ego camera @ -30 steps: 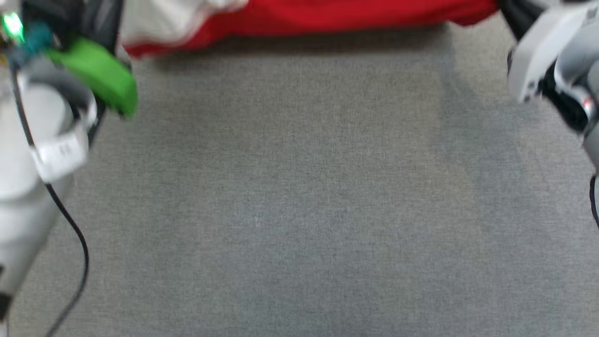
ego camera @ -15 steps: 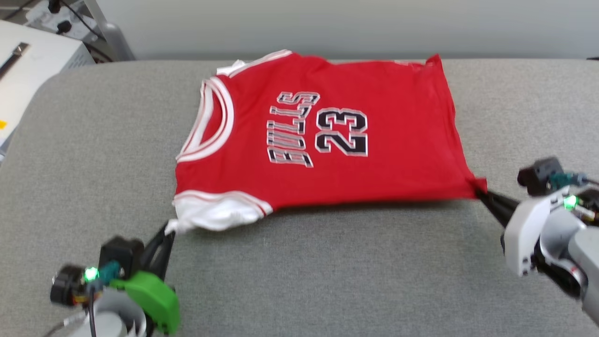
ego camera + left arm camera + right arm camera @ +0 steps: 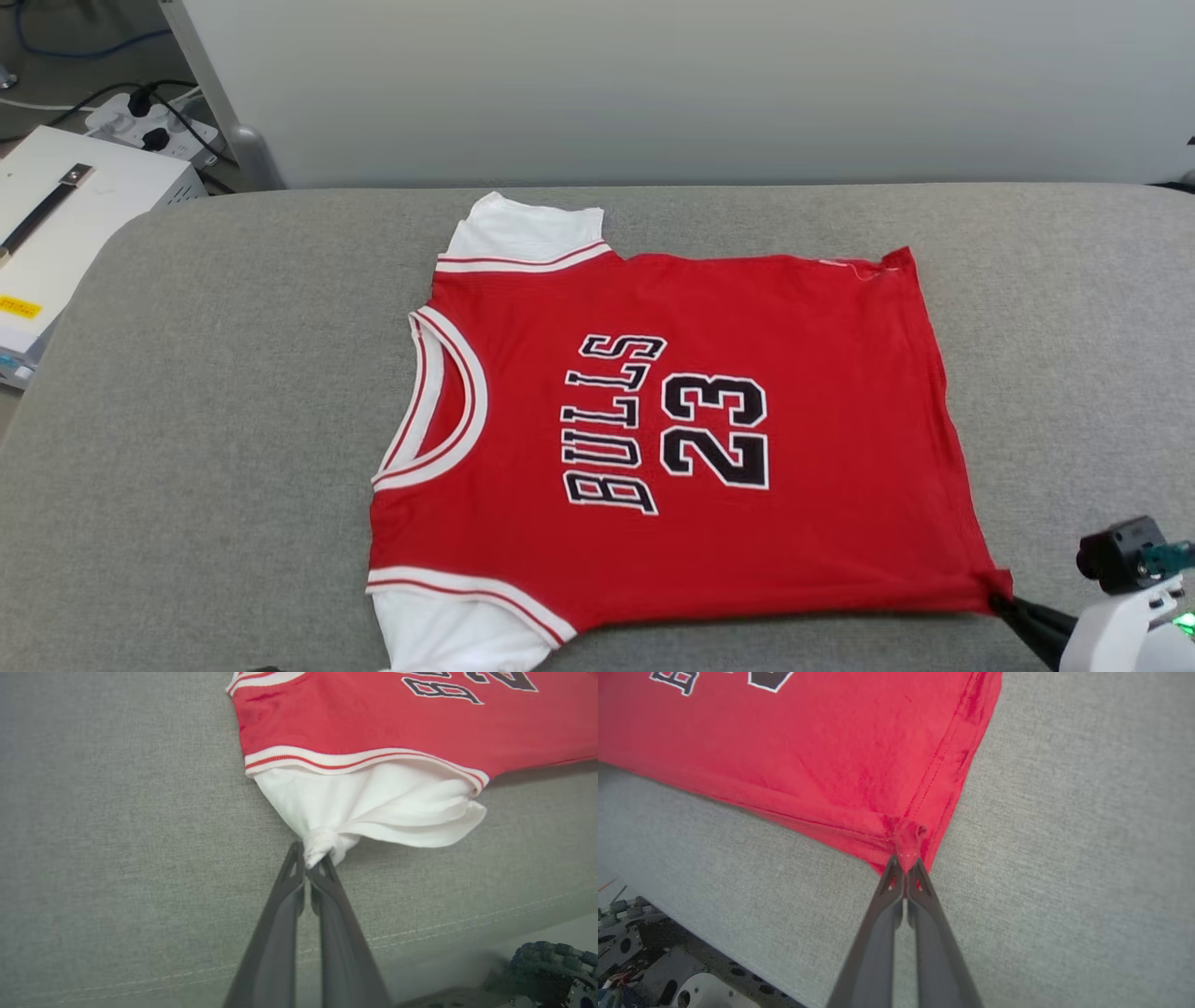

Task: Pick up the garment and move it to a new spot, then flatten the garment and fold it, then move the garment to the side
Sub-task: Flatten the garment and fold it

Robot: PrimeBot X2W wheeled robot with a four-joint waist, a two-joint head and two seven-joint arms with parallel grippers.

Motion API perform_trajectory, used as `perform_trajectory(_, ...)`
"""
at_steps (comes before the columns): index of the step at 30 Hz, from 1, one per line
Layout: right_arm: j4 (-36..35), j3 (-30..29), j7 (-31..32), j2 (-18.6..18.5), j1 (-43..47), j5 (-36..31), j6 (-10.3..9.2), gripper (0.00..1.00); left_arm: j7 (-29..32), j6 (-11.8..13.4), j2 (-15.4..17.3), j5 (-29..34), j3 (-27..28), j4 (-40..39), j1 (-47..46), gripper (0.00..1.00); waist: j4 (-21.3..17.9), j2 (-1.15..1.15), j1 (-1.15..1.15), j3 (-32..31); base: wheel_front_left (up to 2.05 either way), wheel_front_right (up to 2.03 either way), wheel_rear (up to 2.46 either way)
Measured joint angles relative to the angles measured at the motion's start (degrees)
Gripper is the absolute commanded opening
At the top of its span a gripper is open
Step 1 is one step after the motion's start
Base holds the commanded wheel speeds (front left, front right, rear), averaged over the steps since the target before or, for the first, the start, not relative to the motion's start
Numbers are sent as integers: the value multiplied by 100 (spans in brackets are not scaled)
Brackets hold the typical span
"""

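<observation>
**A:** Red jersey T-shirt [image 3: 653, 420], white sleeves, flat on grey fabric tabletop [image 3: 233, 373]. Left gripper [image 3: 312, 858] clamps its 7 o'clock sleeve, right gripper [image 3: 906, 864] its 5 o'clock hem corner.

**B:** Uneven tugging probably slips those tiny pinches.

You have lots of bare grey bench [image 3: 215, 420] on the left of the red jersey [image 3: 653, 439], and a hand could slide there freely. On the right of it there is a smaller bare strip, still wide enough to pass. Behind the jersey only a thin strip is free, because the pale wall [image 3: 653, 84] stands right at the bench's back edge. Past the back left corner sit a white box [image 3: 65, 224] and a power strip [image 3: 154, 126] with plugs.
</observation>
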Motion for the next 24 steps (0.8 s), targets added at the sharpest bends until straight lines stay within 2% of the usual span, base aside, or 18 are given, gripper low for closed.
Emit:
perform_trajectory(5,-437,-587,324,82,758,-67,0,0,70,29,46,-111,-63,-109,212,0,-3,0,0,26,0,0,0)
perform_trajectory(10,-726,-1100,612,376,1015,-307,0,0,82,-19,46,32,-86,-37,23,0,34,0,0,61,0,0,0)
perform_trajectory(18,-1126,-1673,950,762,954,-592,0,0,223,-472,69,431,-19,210,-1174,0,15,0,0,243,0,0,0)
perform_trajectory(24,-1252,-1906,1126,934,465,-708,0,0,304,-827,30,637,123,593,-2056,0,-64,0,0,536,0,0,0)
